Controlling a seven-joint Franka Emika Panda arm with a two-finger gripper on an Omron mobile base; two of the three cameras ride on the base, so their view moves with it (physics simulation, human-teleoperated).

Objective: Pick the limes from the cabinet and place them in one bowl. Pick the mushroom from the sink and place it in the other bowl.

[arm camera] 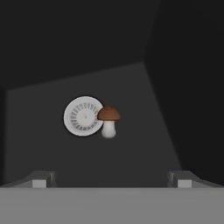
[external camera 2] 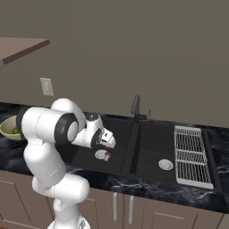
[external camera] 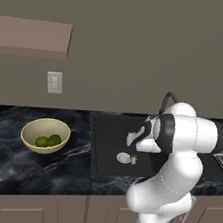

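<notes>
Beside the drain [arm camera: 83,116], the mushroom [arm camera: 108,122] looks light and soft; pinch its white stem gently with the wide-open hand [arm camera: 111,179].

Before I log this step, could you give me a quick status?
Gripper open, above sink. Mushroom on its side beside drain, ungrasped. Limes in bowl. Nothing in the way.
</notes>
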